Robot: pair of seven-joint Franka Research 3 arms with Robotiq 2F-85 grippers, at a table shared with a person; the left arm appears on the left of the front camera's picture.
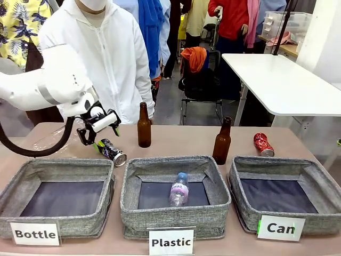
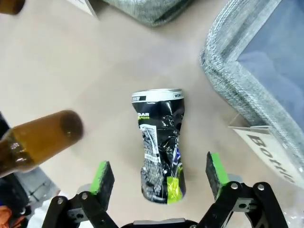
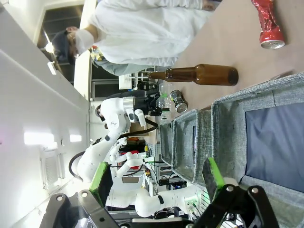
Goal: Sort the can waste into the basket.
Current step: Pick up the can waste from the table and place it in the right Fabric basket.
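The dark crushed can [image 1: 112, 151] lies on the table behind the "Bottle" bin, silver end toward the robot. My left gripper [image 1: 97, 133] hangs just above it, open. In the left wrist view the dark can [image 2: 159, 147] lies between the two green pads [image 2: 103, 178], which stand apart from its sides. The red can [image 1: 263, 144] lies behind the basket [image 1: 277, 163] labelled "Can", whose dark floor is bare. My right gripper [image 3: 156, 178] is open, holding nothing, off to the right of the basket [image 3: 228, 142], with the red can [image 3: 268, 23] beyond it.
Two brown glass bottles [image 1: 144, 126] [image 1: 221, 141] stand upright behind the middle "Plastic" bin [image 1: 176, 208], which holds a clear plastic bottle [image 1: 179, 189]. The "Bottle" bin [image 1: 56, 168] sits right beside the dark can. A person in white stands at the far side.
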